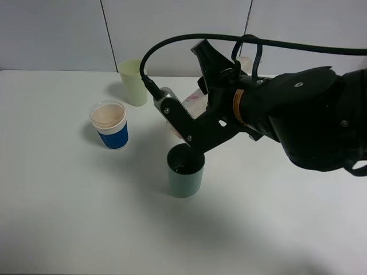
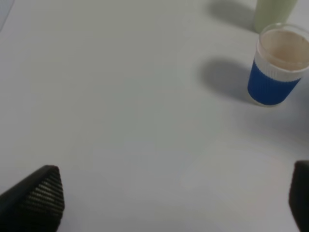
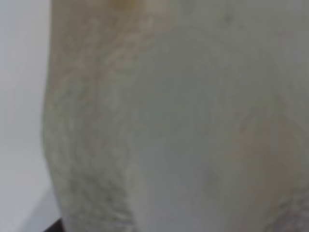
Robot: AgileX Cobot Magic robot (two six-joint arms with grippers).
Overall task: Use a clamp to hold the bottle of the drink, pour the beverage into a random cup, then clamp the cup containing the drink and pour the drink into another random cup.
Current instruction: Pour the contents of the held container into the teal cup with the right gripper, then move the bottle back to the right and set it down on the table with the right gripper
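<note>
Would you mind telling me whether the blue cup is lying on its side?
No, the blue cup stands upright on the table, its open mouth facing up.

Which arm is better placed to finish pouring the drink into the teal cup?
Right. The right gripper holds the bottle tilted over the teal cup; the left gripper hangs open and empty.

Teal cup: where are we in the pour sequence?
Done: right claw has the bottle clamped. In hand: bottle tipped over the teal cup, dark liquid already inside. Left: clamp that cup, pour into the blue cup or the yellow-green cup.
</note>
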